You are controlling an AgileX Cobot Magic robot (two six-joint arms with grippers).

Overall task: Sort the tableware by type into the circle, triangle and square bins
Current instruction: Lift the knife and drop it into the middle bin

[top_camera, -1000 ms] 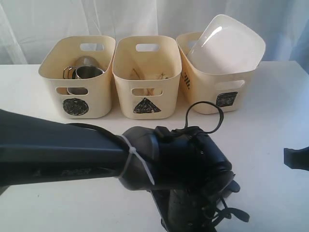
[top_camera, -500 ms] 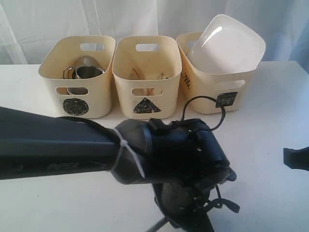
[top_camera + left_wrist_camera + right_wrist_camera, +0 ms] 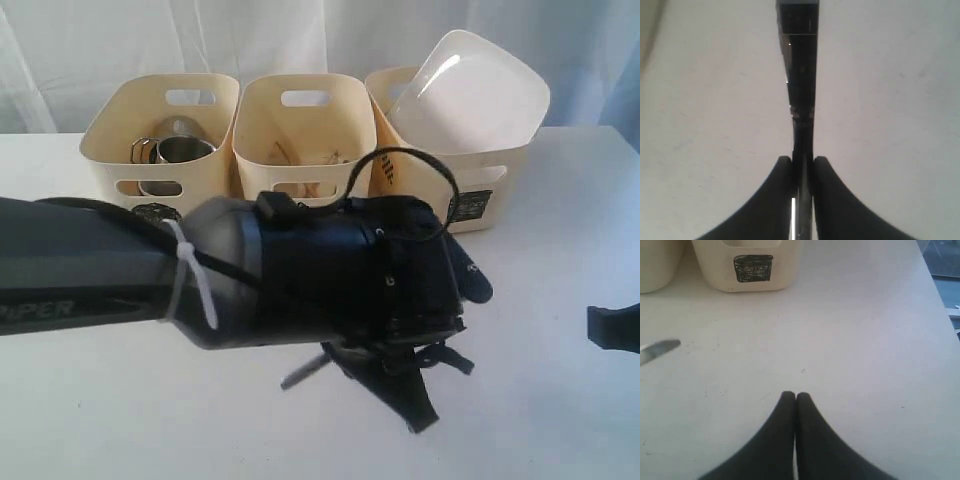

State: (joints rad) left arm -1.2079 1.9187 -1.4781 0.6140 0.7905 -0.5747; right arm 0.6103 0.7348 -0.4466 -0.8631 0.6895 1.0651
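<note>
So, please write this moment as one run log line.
left gripper: shut on knife | right gripper: shut, empty | plate: standing in square bin

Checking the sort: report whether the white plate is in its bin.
In: the white plate leans tilted inside the square bin, top edge above the rim.
</note>
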